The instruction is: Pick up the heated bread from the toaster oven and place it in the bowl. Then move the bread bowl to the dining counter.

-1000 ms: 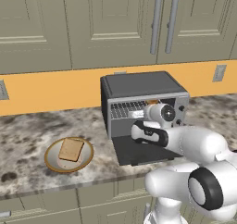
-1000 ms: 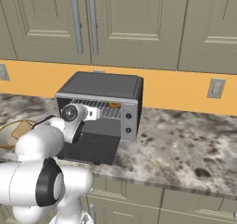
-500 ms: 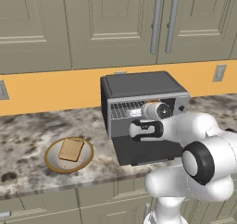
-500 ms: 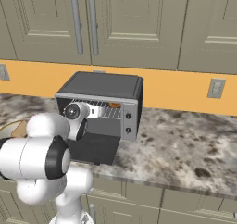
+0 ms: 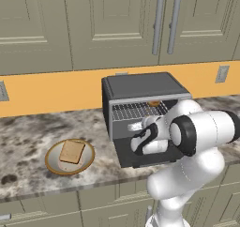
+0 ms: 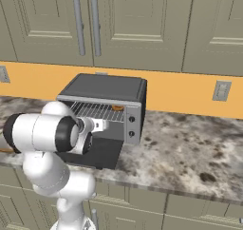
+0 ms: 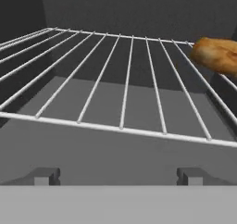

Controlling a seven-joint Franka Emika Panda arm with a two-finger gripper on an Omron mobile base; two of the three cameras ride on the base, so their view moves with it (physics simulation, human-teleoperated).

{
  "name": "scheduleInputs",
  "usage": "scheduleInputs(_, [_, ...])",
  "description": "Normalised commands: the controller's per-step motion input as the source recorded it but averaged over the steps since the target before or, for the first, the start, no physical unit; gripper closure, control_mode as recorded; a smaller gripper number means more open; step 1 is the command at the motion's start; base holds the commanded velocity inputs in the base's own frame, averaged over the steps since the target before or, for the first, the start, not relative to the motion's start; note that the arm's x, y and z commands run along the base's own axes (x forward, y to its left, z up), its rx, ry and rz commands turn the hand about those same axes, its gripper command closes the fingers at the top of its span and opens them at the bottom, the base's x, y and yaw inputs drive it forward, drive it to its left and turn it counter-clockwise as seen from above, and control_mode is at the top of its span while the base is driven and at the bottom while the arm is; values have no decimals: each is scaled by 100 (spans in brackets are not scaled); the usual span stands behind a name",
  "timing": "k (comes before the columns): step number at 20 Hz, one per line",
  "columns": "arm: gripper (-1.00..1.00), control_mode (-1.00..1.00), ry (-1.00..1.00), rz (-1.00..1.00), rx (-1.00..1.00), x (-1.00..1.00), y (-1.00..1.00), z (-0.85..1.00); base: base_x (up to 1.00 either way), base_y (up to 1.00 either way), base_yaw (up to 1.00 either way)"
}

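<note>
The toaster oven (image 5: 140, 87) stands on the stone worktop with its door (image 5: 140, 158) dropped open. The heated bread (image 5: 153, 103) lies on the wire rack (image 7: 125, 79) at the back right; it is an orange-brown lump (image 7: 216, 54) in the hand view and shows as an orange spot (image 6: 117, 108) from the right. My gripper (image 5: 135, 126) is open at the oven mouth, just in front of the rack's front bar, and holds nothing. Both fingertips (image 7: 44, 176) rise well left of and short of the bread. The bowl (image 5: 52, 164) sits to the oven's left.
A flat tan toast slice (image 5: 71, 151) lies in the bowl. An orange wall strip with outlets (image 5: 221, 73) runs behind the worktop, under grey-green cupboards. The stone worktop (image 6: 190, 153) stretches to the right of the oven. My own arm crowds the space over the open door.
The hand has dropped lower and moved left in front of the oven opening, and the arm's elbow has swung round. The gripper stays open. Oven, bowl and toast have not moved.
</note>
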Motion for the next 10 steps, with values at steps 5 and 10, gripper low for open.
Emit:
scheduleInputs(5, [-100, -100, -12, -4, 0, 0, 0, 58, 0, 0, 0])
scheduleInputs(10, [-100, -100, -9, -1, 0, 3, 0, 74, 0, 0, 0])
